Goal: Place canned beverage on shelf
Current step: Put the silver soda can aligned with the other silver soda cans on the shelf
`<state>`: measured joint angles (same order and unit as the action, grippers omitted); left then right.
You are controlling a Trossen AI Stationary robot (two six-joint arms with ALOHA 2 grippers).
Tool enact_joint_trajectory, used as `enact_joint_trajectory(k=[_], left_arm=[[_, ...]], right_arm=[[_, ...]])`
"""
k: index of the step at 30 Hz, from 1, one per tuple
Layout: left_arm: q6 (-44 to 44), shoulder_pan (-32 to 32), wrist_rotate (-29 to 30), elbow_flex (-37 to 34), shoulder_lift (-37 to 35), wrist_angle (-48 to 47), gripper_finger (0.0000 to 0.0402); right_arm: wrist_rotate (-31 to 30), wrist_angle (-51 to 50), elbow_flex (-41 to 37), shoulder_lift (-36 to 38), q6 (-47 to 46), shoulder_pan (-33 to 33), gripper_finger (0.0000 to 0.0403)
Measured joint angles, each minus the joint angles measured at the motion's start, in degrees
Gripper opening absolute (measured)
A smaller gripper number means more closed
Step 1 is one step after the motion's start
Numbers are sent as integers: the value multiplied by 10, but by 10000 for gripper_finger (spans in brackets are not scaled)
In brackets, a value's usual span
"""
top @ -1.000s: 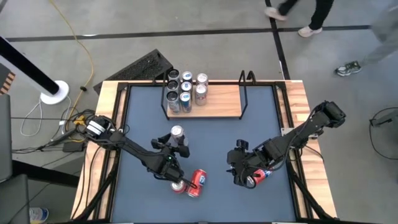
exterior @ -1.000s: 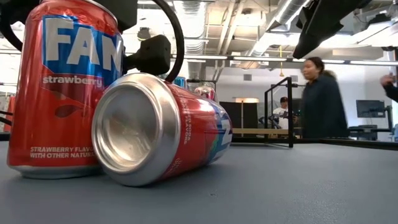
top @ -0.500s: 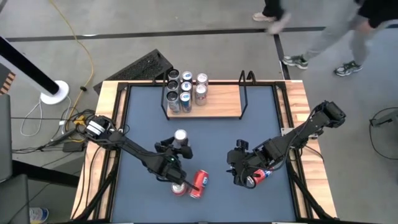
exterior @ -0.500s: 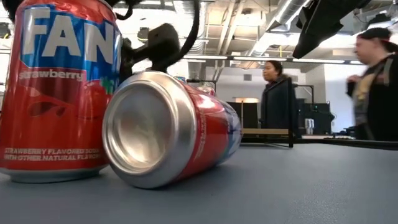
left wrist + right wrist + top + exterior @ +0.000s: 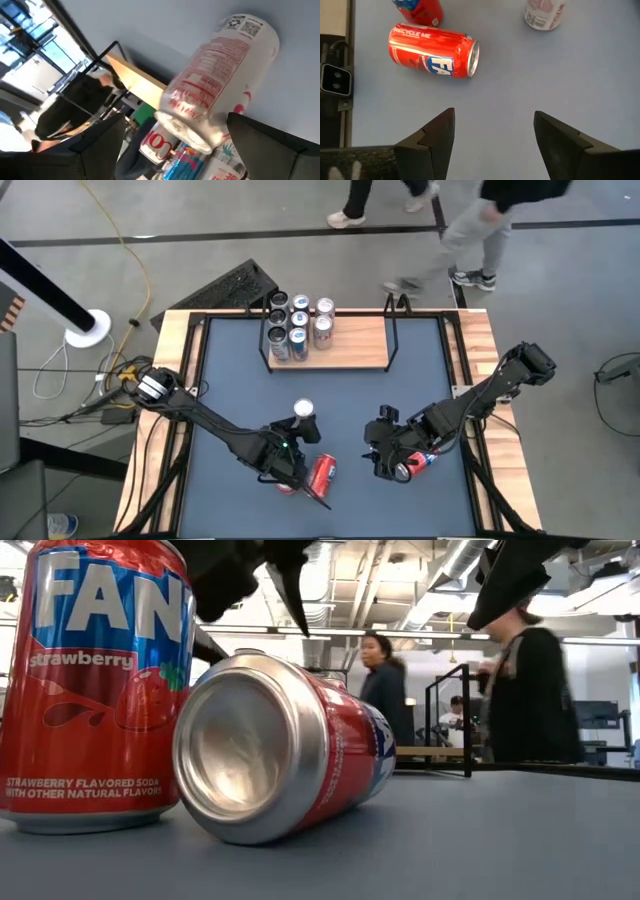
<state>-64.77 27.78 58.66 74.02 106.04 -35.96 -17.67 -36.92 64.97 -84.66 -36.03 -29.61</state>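
Note:
A white can (image 5: 303,411) (image 5: 220,80) (image 5: 544,14) stands upright on its base near the table's middle. My left gripper (image 5: 298,435) (image 5: 175,125) is open just on its near side, a finger on either side of the can's top end. An upright red can (image 5: 286,486) (image 5: 95,690) and a red can lying on its side (image 5: 322,473) (image 5: 270,745) sit close to the near edge. The shelf (image 5: 345,345) at the far edge carries several cans on its left end. My right gripper (image 5: 383,455) (image 5: 492,117) hovers open with nothing between its fingers. My left gripper's open fingers (image 5: 100,145) flank the white can's top end (image 5: 190,127), coming from the table's near side. A gap shows beside one finger, and I cannot tell whether the other touches the can. The can stands upright.
A red-and-blue can (image 5: 416,465) lies on its side under my right arm. The wooden table rim (image 5: 480,380) frames the blue mat. People walk past beyond the far edge. There is free mat between the white can and the shelf.
My left gripper has risen and gone toward the near right, rolling as it went. In the high view the white can has shifted the same way and stayed upright. The upright red can has turned a little, and the lying red can has shifted slightly.

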Motion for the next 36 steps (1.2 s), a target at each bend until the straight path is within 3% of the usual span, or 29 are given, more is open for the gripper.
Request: enact_joint_trajectory(k=[8,14,18,23,28,36], left_arm=[[146,10,-34,62,0,-77,337],[350,22,-94,148,-13,-231,337],[529,23,-208,198,-61,-314,337],[656,29,-236,189,-156,-331,337],[704,27,-206,105,-257,-269,337],[710,-35,-286,-198,-411,24,326]], right_arm=[[6,8,0,0,5,0,255],[-25,47,0,0,40,4,255],[-50,113,0,0,89,31,255],[-37,205,0,-1,144,87,255],[-36,225,0,7,170,107,255],[-35,284,1,-14,162,121,254]])
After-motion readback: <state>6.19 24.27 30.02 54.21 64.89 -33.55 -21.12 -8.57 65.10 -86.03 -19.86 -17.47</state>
